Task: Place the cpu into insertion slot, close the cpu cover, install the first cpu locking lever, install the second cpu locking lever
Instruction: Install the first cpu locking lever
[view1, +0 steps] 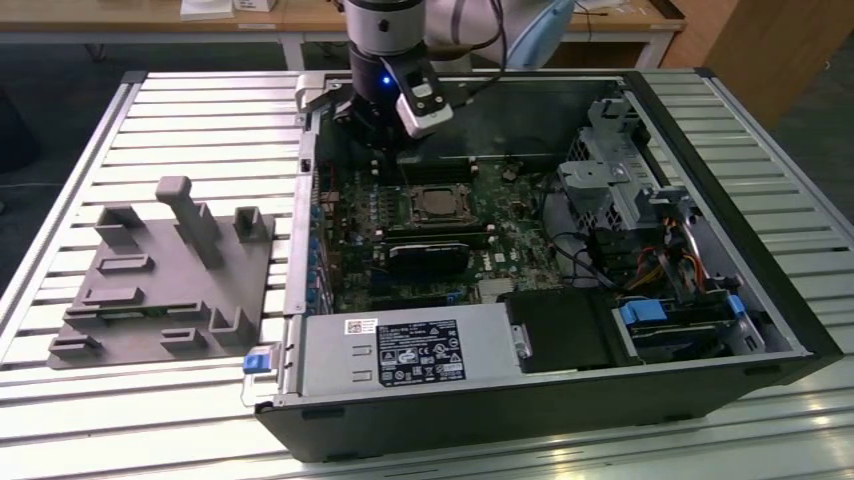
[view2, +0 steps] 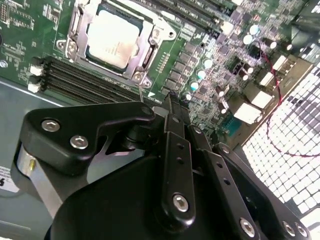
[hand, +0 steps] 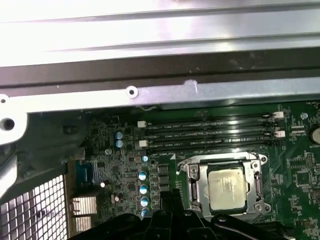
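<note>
Gripper (view2: 170, 101) first: pinched shut on nothing, poised above the motherboard (view2: 210, 30) beside the memory slots (view2: 75, 82), near the insertion slot (view2: 139, 76) but not touching it. In both wrist views, find the cpu (view2: 112, 36) seated in that slot, dull grey top up, framed by the cpu cover (view2: 80, 25), apparently lying flat over the chip's edges. Judging from that, count 2 of the 4 steps as done and take the locking levers as the work in hand; no telling from these views about the latching of either lever. To do it well: come in low and from the side, push the lever's free end with the closed tip rather than trying to grasp thin wire, sweep down and inward in 1 smooth arc, tuck under the retaining hook, then ease off gently. Keep pressure away from the chip's lid and the small capacitors (view2: 202, 75) close by, and slow down near the hook, likely springy and prone to slipping off. Pose, in the exterior view: reaching down into the open computer case (view1: 747, 300) from the far side, wrist roughly vertical, tool close to the far wall toward the exterior view's left, well apart from the grey fixture (view1: 160, 270) out on the slatted table (view1: 80, 130).
</note>
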